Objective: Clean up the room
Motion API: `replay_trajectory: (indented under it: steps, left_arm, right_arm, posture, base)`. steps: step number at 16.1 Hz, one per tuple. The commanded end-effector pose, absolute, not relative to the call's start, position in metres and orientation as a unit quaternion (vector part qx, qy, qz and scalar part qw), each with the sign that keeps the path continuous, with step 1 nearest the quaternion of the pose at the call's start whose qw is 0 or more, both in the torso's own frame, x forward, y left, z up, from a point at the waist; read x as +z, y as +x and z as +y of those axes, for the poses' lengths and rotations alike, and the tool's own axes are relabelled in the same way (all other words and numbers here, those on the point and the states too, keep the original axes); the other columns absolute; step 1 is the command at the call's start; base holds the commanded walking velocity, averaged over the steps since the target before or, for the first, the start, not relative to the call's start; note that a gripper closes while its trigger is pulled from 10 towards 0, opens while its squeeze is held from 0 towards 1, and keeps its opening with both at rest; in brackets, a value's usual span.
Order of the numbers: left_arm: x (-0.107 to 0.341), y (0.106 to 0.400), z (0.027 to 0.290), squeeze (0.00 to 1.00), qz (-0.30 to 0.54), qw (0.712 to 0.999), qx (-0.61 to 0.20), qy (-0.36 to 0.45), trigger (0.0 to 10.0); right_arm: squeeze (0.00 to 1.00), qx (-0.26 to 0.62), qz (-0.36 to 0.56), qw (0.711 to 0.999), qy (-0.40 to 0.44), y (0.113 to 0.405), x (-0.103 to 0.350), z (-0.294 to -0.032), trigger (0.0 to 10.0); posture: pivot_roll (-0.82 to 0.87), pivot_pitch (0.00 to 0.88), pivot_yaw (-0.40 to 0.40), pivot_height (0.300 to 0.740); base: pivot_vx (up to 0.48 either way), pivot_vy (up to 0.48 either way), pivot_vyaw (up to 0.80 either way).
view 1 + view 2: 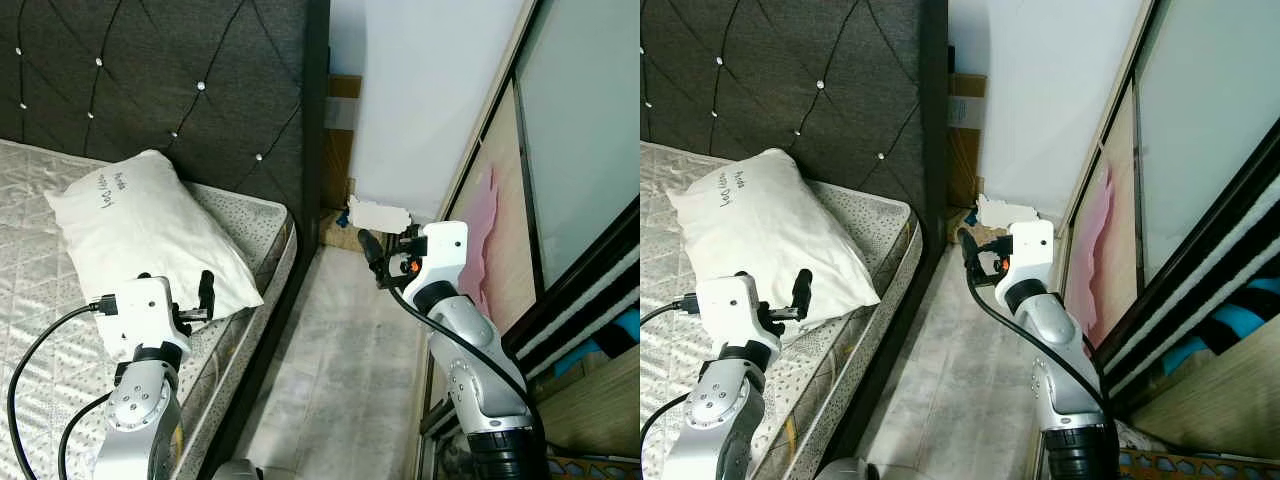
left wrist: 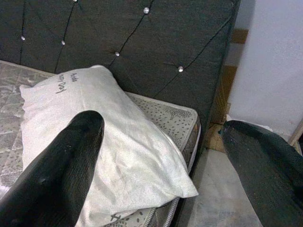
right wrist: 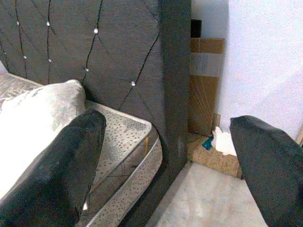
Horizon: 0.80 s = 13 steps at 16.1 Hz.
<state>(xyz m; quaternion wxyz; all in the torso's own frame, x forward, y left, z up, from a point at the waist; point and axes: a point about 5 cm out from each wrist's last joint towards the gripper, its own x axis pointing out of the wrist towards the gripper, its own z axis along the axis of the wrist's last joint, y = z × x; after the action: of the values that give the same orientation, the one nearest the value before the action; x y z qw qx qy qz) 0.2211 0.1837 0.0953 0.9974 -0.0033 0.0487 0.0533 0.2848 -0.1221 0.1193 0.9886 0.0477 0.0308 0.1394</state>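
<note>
At 7 o'clock, left gripper [image 1: 203, 296] hovers at the mattress [image 1: 40, 300] edge, jaws apart, empty, just beside the white pillow [image 1: 150, 232]. At 2 o'clock, right gripper [image 1: 372, 255] is raised over the floor [image 1: 330, 370], jaws spread, empty. Beyond it, white crumpled paper [image 1: 378, 213] sits by the cardboard [image 3: 204, 85] at the wall, 12 o'clock.

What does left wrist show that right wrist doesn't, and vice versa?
Left wrist: the whole white pillow, with the handwriting near its top edge, lying on the mattress, seen between the open fingers of the left gripper.

Right wrist: the flattened cardboard leaning in the gap between headboard and wall, and the white crumpled scrap and small teal piece on the floor at its foot, framed by the open right gripper.

Both: the dark tufted headboard, the mattress corner, the pale wall, the grey floor.
</note>
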Motion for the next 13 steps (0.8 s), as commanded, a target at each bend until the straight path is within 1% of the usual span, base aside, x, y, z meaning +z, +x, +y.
replay_trajectory:
  steps: [1, 13]
  left_arm:
    - [0.0981, 0.2229, 0.1837, 0.00, 0.042, 0.998, 0.054, 0.001, 10.0]
    - [0.0981, 0.2229, 0.1837, 0.00, 0.042, 0.998, 0.054, 0.001, 10.0]
  right_arm:
    - [0.00, 0.145, 0.028, 0.988, 0.043, 0.2870, 0.1230, -0.1208, 10.0]
    - [0.00, 0.145, 0.028, 0.988, 0.043, 0.2870, 0.1230, -0.1208, 10.0]
  posture:
    - [-0.03, 0.000, -0.023, 0.740]
    - [-0.03, 0.000, -0.023, 0.740]
  base:
    - [0.000, 0.000, 0.00]
    - [0.000, 0.000, 0.00]
